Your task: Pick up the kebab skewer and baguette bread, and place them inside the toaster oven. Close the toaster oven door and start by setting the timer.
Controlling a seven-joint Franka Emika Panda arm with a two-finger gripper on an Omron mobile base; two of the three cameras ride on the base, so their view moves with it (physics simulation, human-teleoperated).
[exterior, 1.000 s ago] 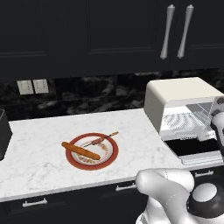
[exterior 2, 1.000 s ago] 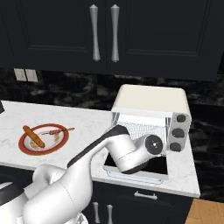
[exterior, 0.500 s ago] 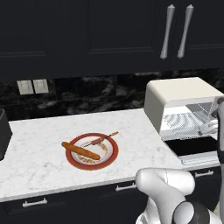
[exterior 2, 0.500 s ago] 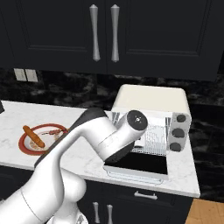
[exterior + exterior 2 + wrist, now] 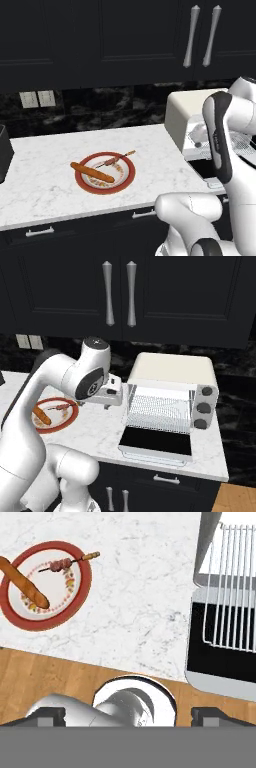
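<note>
My fingers (image 5: pixel 127 714) stand released and empty above the bench (image 5: pixel 145 602), between the plate (image 5: pixel 82 587) carrying skewer (image 5: pixel 67 563) and baguette (image 5: pixel 22 582) and the toaster oven (image 5: pixel 172 386), its door (image 5: pixel 157 443) dropped ready for loading

The glossy white robot arm (image 5: pixel 55 376) consists of rounded, tubular plastic-looking shells. Dark grey to black bands mark the joints, with a long dark stripe running down one link (image 5: pixel 220 140). A round dark grey cap (image 5: pixel 95 345) with a small central dot closes one joint. The bulbous white base segment (image 5: pixel 70 468) carries a dark collar.
</note>
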